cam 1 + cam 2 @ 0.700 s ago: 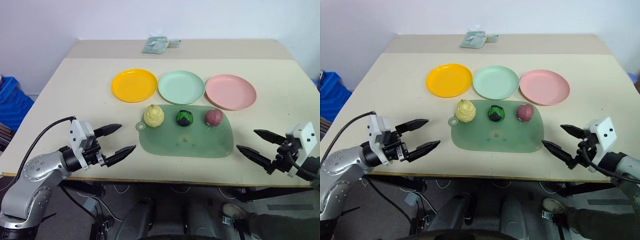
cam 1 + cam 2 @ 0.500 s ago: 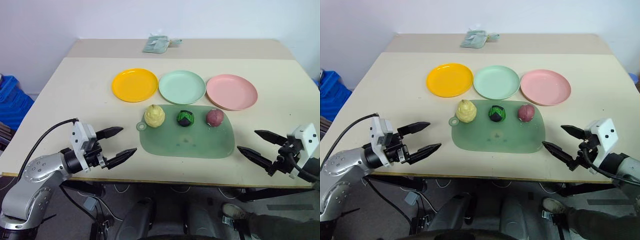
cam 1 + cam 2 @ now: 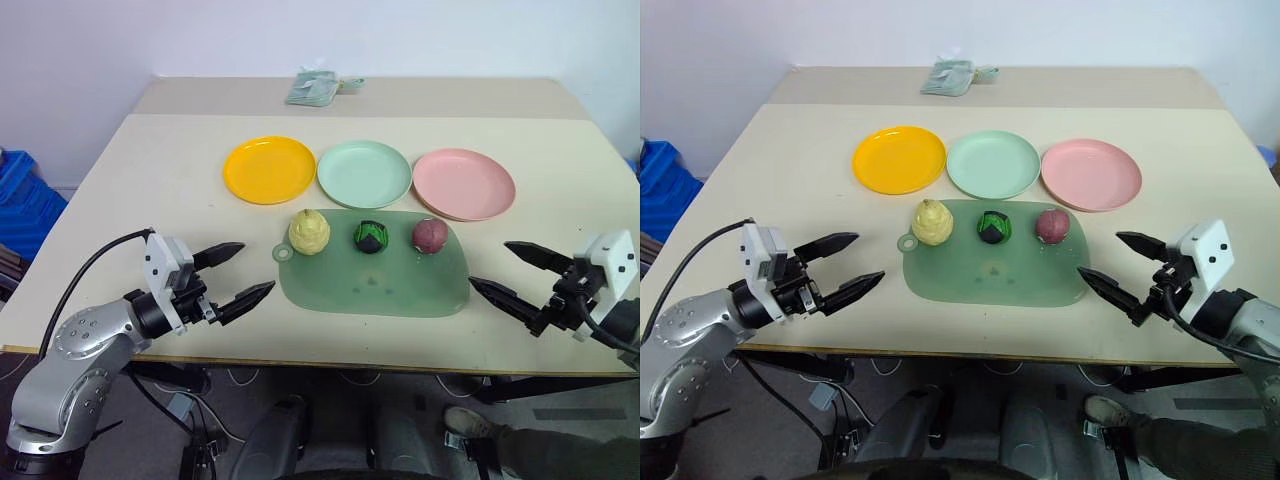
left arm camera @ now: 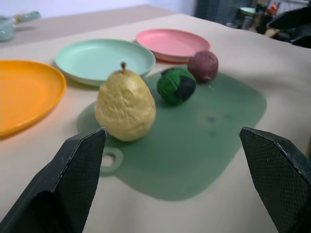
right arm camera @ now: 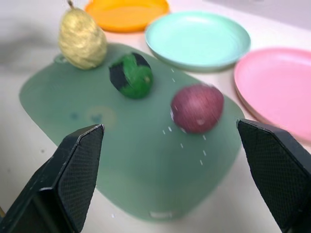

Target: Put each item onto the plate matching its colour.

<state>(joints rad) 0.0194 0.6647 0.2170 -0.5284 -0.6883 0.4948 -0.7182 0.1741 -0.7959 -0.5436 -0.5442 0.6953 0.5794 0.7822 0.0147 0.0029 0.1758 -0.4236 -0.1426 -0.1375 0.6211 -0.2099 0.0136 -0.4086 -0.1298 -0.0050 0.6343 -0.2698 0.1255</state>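
While both arms hover low over the near edge of the beige tabletop, nothing is held: the left gripper has its two black fingers spread wide and empty, aimed toward the large translucent green oval mat, and the right gripper on the opposite side is likewise wide apart and empty, aimed at the same mat. Three small lumps sit in a row along the far edge of that mat: a pale yellow bumpy pear-shaped lump with a little stem at the robot's left end, a dark green-and-black round lump in the middle, and a dark red-purple round lump at the right end, each apart from its neighbours. Just beyond the mat, three round plastic plates stand in a line, all bare: an orange-yellow plate on the left, a mint green plate in the centre and a pink plate on the right, whose near rim comes close to the mat's far edge. Each lump lies just before the plate of its own colour. At the far end of the table rests a small crumpled pale green cloth.
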